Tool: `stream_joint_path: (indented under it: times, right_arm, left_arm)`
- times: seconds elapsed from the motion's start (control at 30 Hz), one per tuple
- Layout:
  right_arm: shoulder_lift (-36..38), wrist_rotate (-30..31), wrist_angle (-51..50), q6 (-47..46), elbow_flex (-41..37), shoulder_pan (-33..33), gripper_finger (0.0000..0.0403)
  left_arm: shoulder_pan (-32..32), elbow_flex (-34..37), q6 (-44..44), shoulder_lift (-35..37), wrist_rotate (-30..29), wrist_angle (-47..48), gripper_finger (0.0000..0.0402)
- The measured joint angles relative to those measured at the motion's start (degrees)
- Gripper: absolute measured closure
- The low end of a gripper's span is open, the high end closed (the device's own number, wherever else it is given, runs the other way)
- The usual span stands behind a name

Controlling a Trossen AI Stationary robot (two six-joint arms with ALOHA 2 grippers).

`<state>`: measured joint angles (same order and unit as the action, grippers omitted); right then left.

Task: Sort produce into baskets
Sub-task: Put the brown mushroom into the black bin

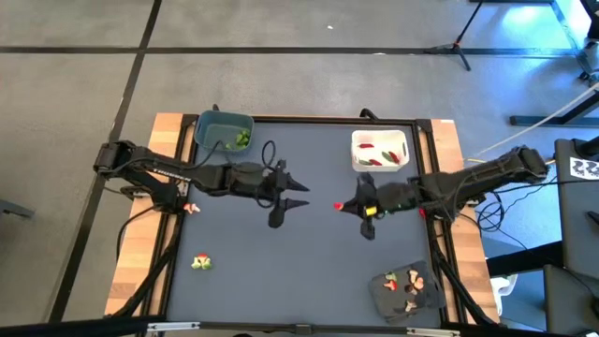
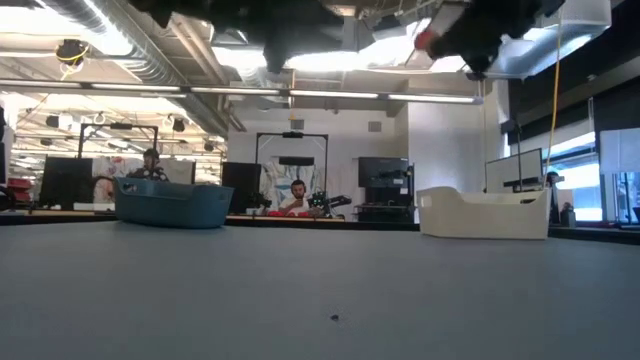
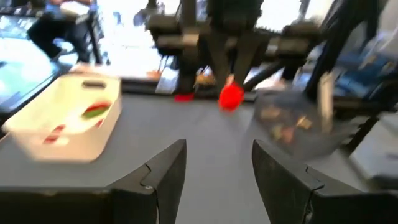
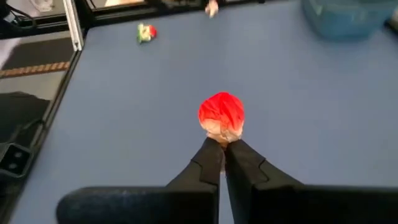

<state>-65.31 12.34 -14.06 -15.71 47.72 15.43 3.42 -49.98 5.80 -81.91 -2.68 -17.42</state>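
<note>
Two claws mid-table over bare mat: right claw [image 4: 222, 151] pinching red produce [image 4: 221, 114], left claw [image 3: 214, 163] spread.

Dark grey table mat [image 1: 309, 253], wood edging on both sides. Blue-grey tub [image 1: 223, 130] at the far left corner, white tub [image 1: 379, 151] at the far right, dark grey shallow tray [image 1: 405, 292] at the near right corner. Loose on the mat: yellow-green and red piece [image 1: 201, 263] near left; small pale piece [image 1: 192, 208] by the left edge.
</note>
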Motion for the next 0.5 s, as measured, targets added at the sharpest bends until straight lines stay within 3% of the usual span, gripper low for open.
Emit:
stream_joint_path:
  times: [0.13,0.5]
  right_arm:
    - [-2.7,5.5,7.5,2.8,0.0,4.0,0.0393]
    - [-9.9,4.2,26.6,8.9,0.0,5.6,0.0393]
  left_arm:
    - [3.0,0.0,1.6,-1.0,0.0,-6.7,0.0222]
    - [8.2,0.0,3.1,-8.3,-0.1,-20.4,0.0222]
